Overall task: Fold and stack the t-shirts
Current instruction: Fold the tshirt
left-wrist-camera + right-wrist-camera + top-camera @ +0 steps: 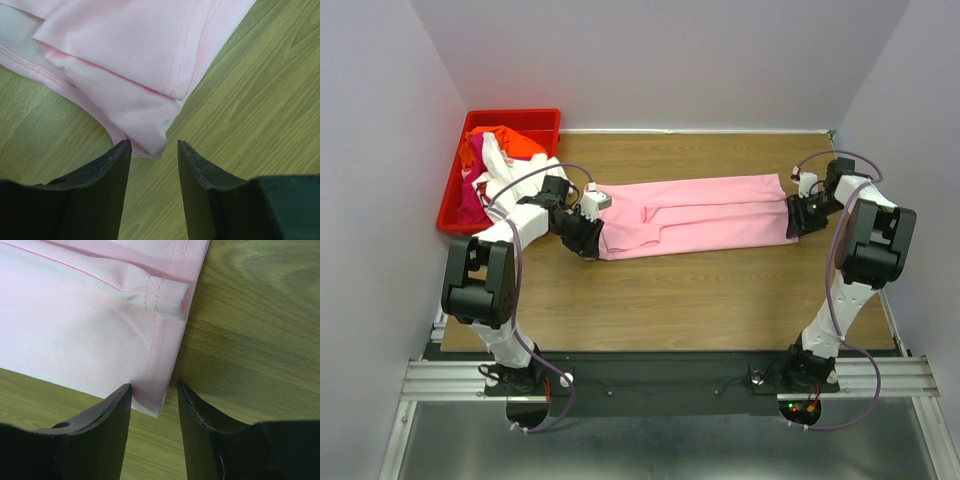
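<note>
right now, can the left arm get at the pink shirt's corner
Probably yes: the left gripper sits open right at the pink t-shirt, whose corner tip lies between the jaws, and nothing else is in the way.

Pink t-shirt [700, 215], long flat band; other t-shirts [492, 165] heaped far left.

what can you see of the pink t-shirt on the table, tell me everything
The pink t-shirt is light pink, a fine-mesh knit with stitched hems, folded lengthwise into a long band with overlapping layers. It lies flat across the wooden table, running left to right. The left gripper and right gripper each sit at one end, with a cloth corner between open jaws, not clamped.
</note>
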`<act>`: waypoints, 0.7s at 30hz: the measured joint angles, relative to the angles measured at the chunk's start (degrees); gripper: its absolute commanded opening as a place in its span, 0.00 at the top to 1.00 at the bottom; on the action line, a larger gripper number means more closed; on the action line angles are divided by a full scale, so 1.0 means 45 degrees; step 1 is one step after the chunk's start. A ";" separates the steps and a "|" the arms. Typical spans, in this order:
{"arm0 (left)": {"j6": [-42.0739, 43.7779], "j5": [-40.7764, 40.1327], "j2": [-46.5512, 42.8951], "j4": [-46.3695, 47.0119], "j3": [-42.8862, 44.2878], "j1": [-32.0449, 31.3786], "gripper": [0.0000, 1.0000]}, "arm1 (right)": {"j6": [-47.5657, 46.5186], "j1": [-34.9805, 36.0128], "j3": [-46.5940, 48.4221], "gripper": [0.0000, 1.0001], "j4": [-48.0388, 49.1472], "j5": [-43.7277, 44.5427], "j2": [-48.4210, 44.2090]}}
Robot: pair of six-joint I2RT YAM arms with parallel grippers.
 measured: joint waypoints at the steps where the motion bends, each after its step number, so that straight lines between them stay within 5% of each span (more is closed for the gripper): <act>1: -0.0039 0.0063 0.0058 -0.0005 0.0000 0.0000 0.53 | 0.0053 -0.0010 0.0000 0.53 -0.0039 -0.0039 0.0000; 10: -0.0248 0.0457 0.0121 0.0039 0.0000 0.0000 0.69 | 0.0301 -0.0102 0.0151 0.46 -0.0345 -0.0219 0.0005; 14: -0.0321 0.0495 0.0155 0.0053 0.0000 0.0000 0.75 | 0.0403 -0.0223 0.0559 0.51 -0.0379 -0.0325 0.0010; 17: -0.0364 0.0515 0.0335 0.0087 0.0015 0.0000 0.80 | 0.0452 -0.0262 0.0763 0.66 -0.0384 -0.0369 0.0010; 21: -0.0398 0.0529 0.0544 0.0117 0.0039 0.0000 0.80 | 0.0544 -0.0287 0.0845 0.66 -0.0481 -0.0447 0.0083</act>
